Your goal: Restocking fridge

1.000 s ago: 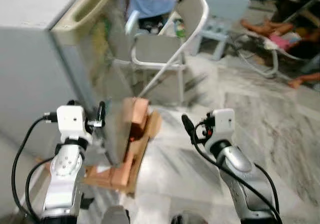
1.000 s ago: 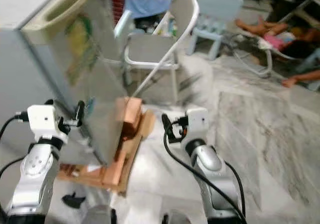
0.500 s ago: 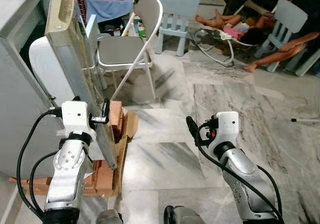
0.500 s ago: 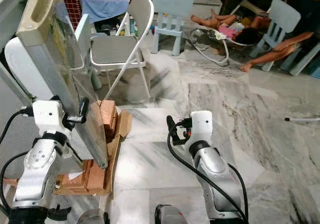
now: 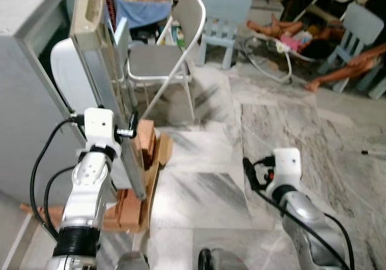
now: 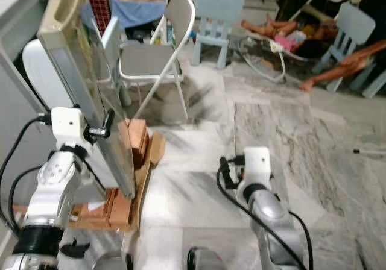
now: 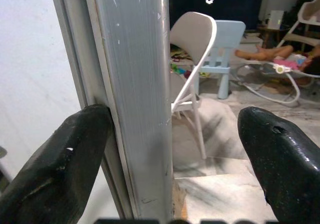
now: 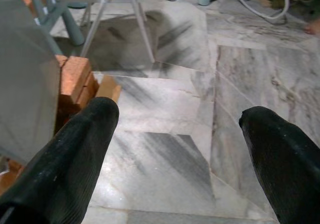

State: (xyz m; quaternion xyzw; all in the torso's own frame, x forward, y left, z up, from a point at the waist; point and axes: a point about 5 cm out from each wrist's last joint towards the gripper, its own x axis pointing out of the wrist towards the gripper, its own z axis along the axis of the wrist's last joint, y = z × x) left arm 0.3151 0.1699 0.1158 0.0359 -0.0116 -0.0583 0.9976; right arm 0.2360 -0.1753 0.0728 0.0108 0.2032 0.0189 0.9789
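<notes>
Fridge (image 5: 30,89): grey, at robot's left, on bricks (image 6: 136,138). Fridge door (image 6: 90,95): swung ajar. Left pincer (image 7: 165,149): fingers apart, straddling the door's edge. Right pincer (image 8: 180,144): fingers apart, empty, above marble floor (image 5: 271,119). Folding chair (image 5: 166,59): beyond door.
</notes>
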